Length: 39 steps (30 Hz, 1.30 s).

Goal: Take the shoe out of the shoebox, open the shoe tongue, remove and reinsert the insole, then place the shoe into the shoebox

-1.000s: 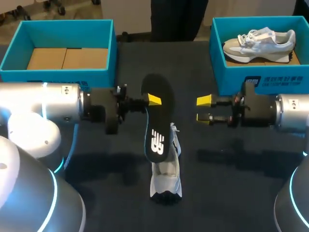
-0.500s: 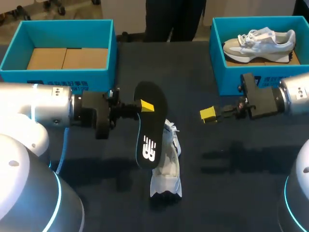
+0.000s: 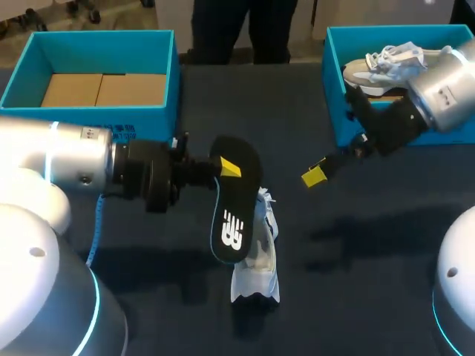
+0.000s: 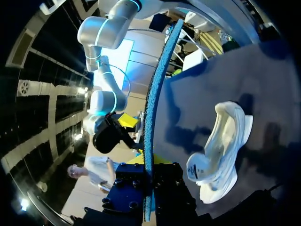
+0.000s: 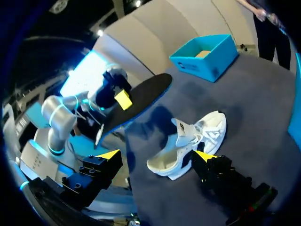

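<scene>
Black insole (image 3: 234, 204) pinched in left tool (image 3: 226, 169) above the shoe (image 3: 257, 268); right tool (image 5: 157, 155) spread.

- We moved the insole (image 3: 234, 215), held in our left gripper (image 3: 227, 167), nearer the shoe (image 3: 256, 271).
- We swung our right arm (image 3: 438, 96) back over the right shoebox (image 3: 334, 111), angling our right gripper (image 3: 314, 176).

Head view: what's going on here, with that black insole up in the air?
The left gripper is shut on the black insole, holding it up clear of the white shoe, which lies on the table between the arms. The right gripper is open and empty, near the right shoebox, where a second shoe sits. The left shoebox holds no shoe. So the insole is out and not yet reinserted.
</scene>
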Tool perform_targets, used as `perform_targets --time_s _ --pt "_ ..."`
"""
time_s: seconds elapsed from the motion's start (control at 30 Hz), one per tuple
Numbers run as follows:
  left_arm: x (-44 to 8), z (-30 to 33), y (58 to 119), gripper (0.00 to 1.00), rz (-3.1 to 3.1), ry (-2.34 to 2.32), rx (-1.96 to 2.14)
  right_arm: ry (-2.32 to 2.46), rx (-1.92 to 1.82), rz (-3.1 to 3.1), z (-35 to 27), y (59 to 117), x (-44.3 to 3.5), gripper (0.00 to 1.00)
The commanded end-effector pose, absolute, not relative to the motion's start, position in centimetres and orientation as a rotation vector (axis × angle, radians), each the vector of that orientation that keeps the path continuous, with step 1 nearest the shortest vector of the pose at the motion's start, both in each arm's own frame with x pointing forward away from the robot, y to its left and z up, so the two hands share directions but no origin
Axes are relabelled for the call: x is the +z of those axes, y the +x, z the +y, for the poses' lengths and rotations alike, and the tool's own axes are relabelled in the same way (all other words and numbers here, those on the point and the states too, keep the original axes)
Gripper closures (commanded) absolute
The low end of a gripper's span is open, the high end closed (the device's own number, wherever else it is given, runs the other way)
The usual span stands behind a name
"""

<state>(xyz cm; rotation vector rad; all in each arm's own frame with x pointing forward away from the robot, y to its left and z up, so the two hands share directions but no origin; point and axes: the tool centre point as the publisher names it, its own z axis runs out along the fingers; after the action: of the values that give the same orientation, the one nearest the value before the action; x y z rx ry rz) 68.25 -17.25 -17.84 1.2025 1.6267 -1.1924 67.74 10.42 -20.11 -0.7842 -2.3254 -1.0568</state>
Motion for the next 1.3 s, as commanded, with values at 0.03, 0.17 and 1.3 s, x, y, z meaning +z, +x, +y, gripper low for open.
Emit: perform_targets --time_s 0.03,0.17,1.3 --pt "-17.4 -16.9 68.0 1.00 1.691 1.203 -1.253 -0.768 -0.776 -2.672 10.1 65.9 -18.6 0.00" --pt "-17.2 -16.8 68.0 1.00 1.745 1.223 -1.256 -0.773 -0.697 -2.690 10.1 65.7 -18.9 0.00" --pt "-17.1 -17.2 61.3 1.00 1.914 1.072 -1.443 -0.255 -0.573 -3.096 9.6 59.6 -21.9 0.00"
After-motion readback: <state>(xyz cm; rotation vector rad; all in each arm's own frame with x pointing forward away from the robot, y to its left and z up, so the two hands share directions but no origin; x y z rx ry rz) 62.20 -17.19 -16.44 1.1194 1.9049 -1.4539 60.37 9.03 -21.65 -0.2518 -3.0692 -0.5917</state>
